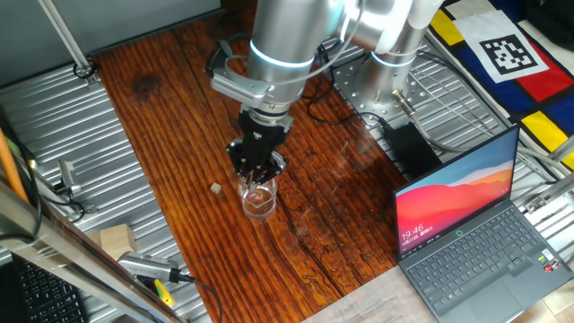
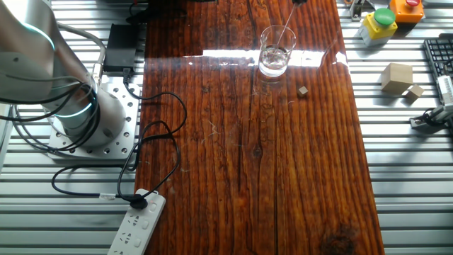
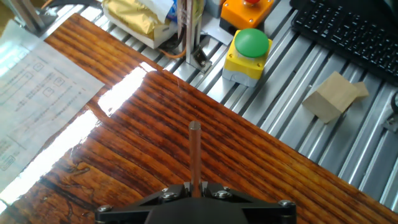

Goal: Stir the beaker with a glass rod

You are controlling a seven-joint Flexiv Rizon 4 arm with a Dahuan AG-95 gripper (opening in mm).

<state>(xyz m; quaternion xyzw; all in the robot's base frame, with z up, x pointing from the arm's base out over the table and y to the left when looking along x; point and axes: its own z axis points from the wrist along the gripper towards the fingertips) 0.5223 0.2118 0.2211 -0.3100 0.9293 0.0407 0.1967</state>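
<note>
The beaker (image 1: 258, 201) stands upright on the wooden table, a clear glass cylinder; it also shows in the other fixed view (image 2: 274, 52). My gripper (image 1: 257, 173) hangs straight above its rim. The jaws are shut on the glass rod (image 3: 194, 152), which sticks out from between them in the hand view. In the other fixed view the rod (image 2: 285, 27) slants down from the top edge into the beaker. The beaker does not show in the hand view. A small tan cube (image 1: 215, 187) lies on the table just left of the beaker.
An open laptop (image 1: 466, 224) sits at the table's front right. A green button on a yellow box (image 3: 250, 48), a wooden block (image 3: 333, 96) and a keyboard (image 3: 348, 31) lie on the metal bench beyond. Cables and a power strip (image 2: 138, 227) lie near the arm's base (image 2: 92, 120).
</note>
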